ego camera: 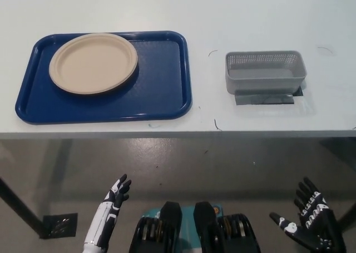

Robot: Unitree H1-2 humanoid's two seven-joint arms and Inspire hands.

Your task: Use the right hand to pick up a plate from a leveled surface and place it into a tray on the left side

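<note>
Nearest, below the table point(233, 8) edge, the black right hand point(309, 228) hangs released, fingers spread and holding nothing. The white left hand point(115, 194) rests low on the other side, also open and empty. Up on the table, the beige plate point(93, 62) lies flat inside the blue tray point(161, 92), toward its far left part. Right of the tray, well apart, stands a grey mesh basket point(265, 70).

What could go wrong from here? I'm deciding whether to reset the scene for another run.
Little is left to fail: the round beige plate lies inside the blue plastic tray.

1. The tray's front edge sits close to the white table edge, so a nudge might tip it off.
2. The black right hand and white left hand hang open below the tabletop; raising either could strike its underside.
</note>
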